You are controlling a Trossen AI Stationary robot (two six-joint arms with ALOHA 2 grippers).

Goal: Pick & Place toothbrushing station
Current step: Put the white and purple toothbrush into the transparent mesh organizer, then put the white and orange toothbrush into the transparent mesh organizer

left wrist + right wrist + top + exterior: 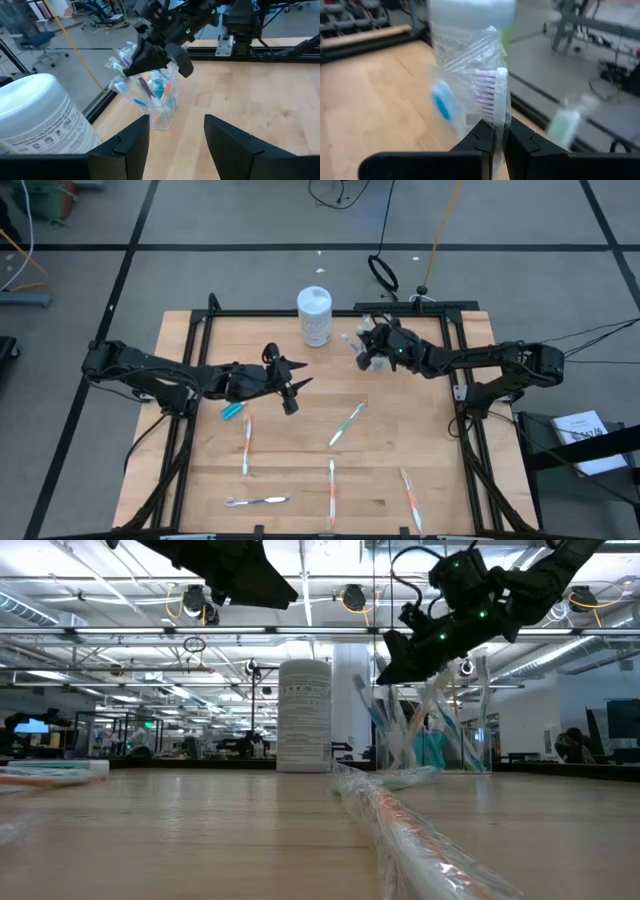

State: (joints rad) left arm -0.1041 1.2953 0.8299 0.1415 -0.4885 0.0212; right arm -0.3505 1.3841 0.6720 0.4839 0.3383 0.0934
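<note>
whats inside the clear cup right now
The clear cup holds several wrapped toothbrushes standing at angles. The right gripper hangs over its mouth, hiding how many there are.

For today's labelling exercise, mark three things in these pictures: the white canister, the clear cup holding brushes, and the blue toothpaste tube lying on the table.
white canister (314, 315), high view, on its lid.
clear cup (162, 107), left wrist view, on its front wall.
blue toothpaste tube (233, 410), high view, on its body.
</note>
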